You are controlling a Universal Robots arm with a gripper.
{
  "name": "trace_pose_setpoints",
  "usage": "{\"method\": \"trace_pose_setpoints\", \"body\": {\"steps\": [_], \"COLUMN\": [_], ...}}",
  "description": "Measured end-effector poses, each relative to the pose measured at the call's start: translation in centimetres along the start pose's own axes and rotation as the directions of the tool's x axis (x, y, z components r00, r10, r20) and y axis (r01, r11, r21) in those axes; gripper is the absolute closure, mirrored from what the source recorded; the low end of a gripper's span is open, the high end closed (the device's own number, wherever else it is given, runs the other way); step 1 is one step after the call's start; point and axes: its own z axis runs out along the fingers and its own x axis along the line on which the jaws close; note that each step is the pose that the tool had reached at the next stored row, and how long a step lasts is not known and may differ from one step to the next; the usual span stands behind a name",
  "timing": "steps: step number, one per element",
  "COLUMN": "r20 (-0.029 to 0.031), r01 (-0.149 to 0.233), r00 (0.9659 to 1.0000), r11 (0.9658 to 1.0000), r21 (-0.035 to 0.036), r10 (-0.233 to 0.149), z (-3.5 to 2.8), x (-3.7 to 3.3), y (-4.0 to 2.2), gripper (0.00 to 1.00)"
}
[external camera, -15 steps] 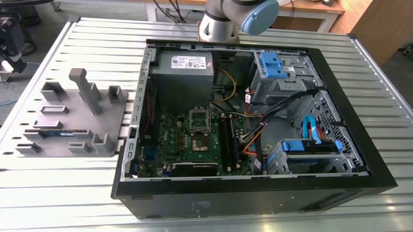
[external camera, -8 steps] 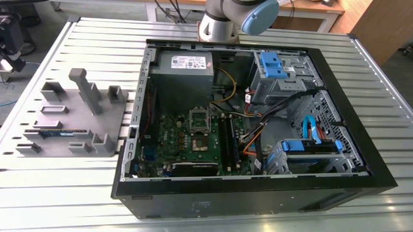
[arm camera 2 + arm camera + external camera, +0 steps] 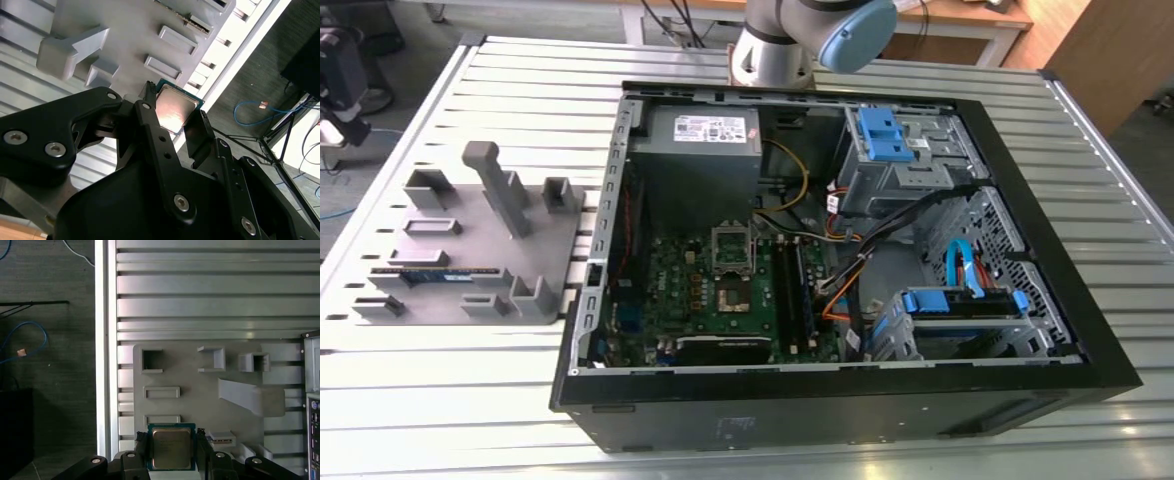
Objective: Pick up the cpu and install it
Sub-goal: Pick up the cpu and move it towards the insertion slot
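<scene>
The cpu [image 3: 171, 447] [image 3: 175, 109], a flat square chip with a shiny metal top and a thin green rim, sits between my gripper's [image 3: 171, 450] [image 3: 175, 117] two black fingers [image 3: 141, 446] [image 3: 150, 107], which are shut on its opposite edges. In both wrist views the chip hangs above the grey fixture plate [image 3: 200, 400] [image 3: 125, 30]. In the exterior view the open computer case [image 3: 1067, 330] lies on the table, with the bare socket [image 3: 731, 298] on the green motherboard and its silver hinged frame [image 3: 731, 240] folded back.
The grey fixture plate [image 3: 467, 235] has raised posts and pockets, and a memory stick [image 3: 434, 272] lies in one slot. The arm's base [image 3: 794, 40] stands behind the case. Cables, blue drive cages and a power supply [image 3: 704, 135] crowd the case. The slatted table's edge [image 3: 102, 365] borders dark floor.
</scene>
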Motion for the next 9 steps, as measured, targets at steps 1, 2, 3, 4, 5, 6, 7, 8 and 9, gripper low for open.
{"method": "trace_pose_setpoints", "body": {"steps": [1,2,3,4,5,6,7,8,9], "r20": [0.0,0.0001,0.0001,0.0001,0.0,0.0001,0.0001,0.0001,0.0], "r01": [0.0,0.0,0.0,0.0,0.0,0.0,0.0,0.0,0.0], "r00": [1.0,1.0,1.0,1.0,1.0,1.0,1.0,1.0,1.0], "r11": [1.0,1.0,1.0,1.0,1.0,1.0,1.0,1.0,1.0], "r21": [0.0,-0.0001,-0.0001,-0.0001,0.0,-0.0001,-0.0001,-0.0002,-0.0002], "r10": [0.0,0.0,0.0,0.0,0.0,0.0,0.0,0.0,0.0], "z": [-0.04,-0.07,-0.09,-0.12,-0.16,-0.19,-0.22,-0.24,-0.28], "x": [0.0,0.0,0.0,0.0,0.0,-0.01,-0.01,-0.01,-0.01], "y": [0.0,0.0,0.0,0.0,0.0,0.01,0.01,0.01,0.01], "gripper": [0.53,0.53,0.53,0.53,0.53,0.53,0.53,0.53,0.53]}}
